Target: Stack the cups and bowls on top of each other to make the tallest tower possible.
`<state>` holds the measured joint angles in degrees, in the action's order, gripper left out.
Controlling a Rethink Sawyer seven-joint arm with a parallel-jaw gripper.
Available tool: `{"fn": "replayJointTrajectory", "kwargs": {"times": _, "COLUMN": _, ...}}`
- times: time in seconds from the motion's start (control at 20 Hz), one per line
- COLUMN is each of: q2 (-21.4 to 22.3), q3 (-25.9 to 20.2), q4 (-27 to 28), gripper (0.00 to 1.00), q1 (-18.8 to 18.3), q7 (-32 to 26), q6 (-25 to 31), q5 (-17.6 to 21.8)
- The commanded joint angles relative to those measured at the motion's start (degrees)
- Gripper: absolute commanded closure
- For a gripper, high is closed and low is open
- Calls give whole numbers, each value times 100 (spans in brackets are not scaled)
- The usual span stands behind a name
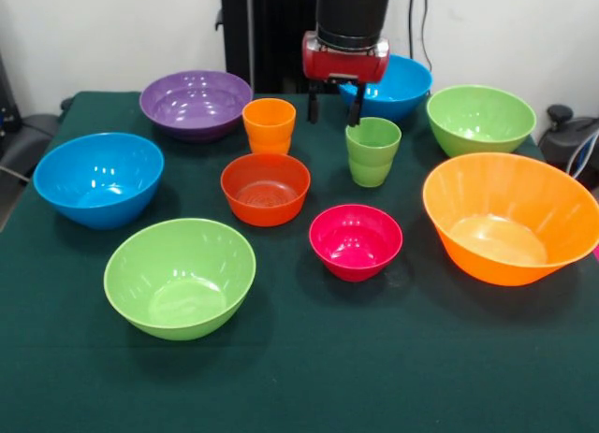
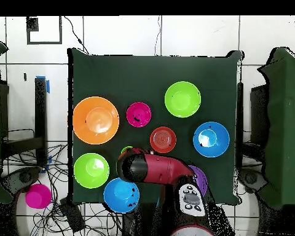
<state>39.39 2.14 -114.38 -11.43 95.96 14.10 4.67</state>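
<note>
The gripper [image 1: 332,108] hung with its fingers spread and empty, the light green cup [image 1: 372,151] upright on the bench just below and beside it; ribbed, thin and probably light, the cup looked best pinched across its rim.

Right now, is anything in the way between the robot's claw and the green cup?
Nothing visible is. The gripper hangs open just above and behind the light green cup, with only air between them. The orange cup stands off to the side.
</note>
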Motion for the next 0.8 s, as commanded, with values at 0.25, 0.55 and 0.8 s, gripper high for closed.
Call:
{"fn": "replayJointTrajectory", "kwargs": {"times": 0.25, "q2": -4, "q3": -969, "q4": -472, "gripper": 0, "q1": 75, "q7": 770, "q6": 243, "q5": -214}}
{"fn": "replayJointTrajectory", "kwargs": {"times": 0.55, "q2": -184, "q3": -1029, "q4": -478, "gripper": 0, "q1": -9, "q7": 634, "q6": 106, "q5": -42}}
{"fn": "replayJointTrajectory", "kwargs": {"times": 0.8, "q2": -496, "q3": -952, "q4": -441, "gripper": 0, "q1": 27, "q7": 592, "q6": -36, "q5": 110}}
